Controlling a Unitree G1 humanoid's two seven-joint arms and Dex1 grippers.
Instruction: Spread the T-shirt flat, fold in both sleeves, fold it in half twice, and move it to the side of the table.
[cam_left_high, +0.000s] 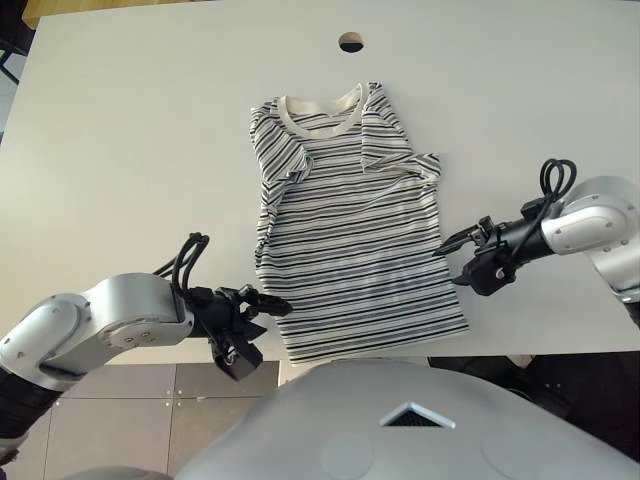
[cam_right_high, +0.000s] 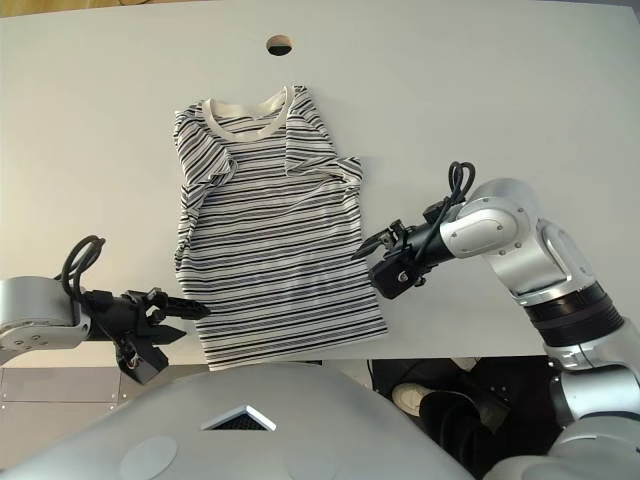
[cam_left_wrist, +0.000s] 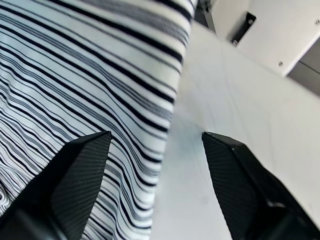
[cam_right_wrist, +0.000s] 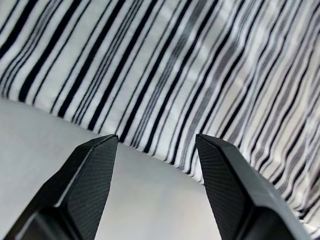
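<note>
White table (cam_left_high: 120, 150) under the robot's two arms, with a striped T-shirt (cam_left_high: 350, 250) lying lengthwise at its middle, the hem (cam_left_high: 375, 340) close to the near edge and the neck pointing away. At the hem's left corner the left hand (cam_left_high: 272, 312) hangs low with its fingers spread; the left wrist view has one finger over the stripes and the other over bare table, straddling the cloth's side edge and gripping nothing. A little farther along, at the shirt's right edge, the right hand (cam_left_high: 447, 266) is likewise spread and empty, its tips at the striped border, one over the cloth. Farther up, the left sleeve (cam_left_high: 285, 165) and the right sleeve (cam_left_high: 405, 160) both lie turned in over the chest, leaving the garment a narrow, rumpled oblong. Beyond them sits the cream collar (cam_left_high: 320, 112), and past that a round cable hole (cam_left_high: 350, 42) near the table's far edge.

Judging by how the cloth lies, spreading and both sleeve folds look done. Neither fold in half has been made, and the shirt sits mid-table, so both halvings and the move to the side are left to do. The hands' places at the near end suggest the first halving, hem toward collar, is the step in hand.
</note>
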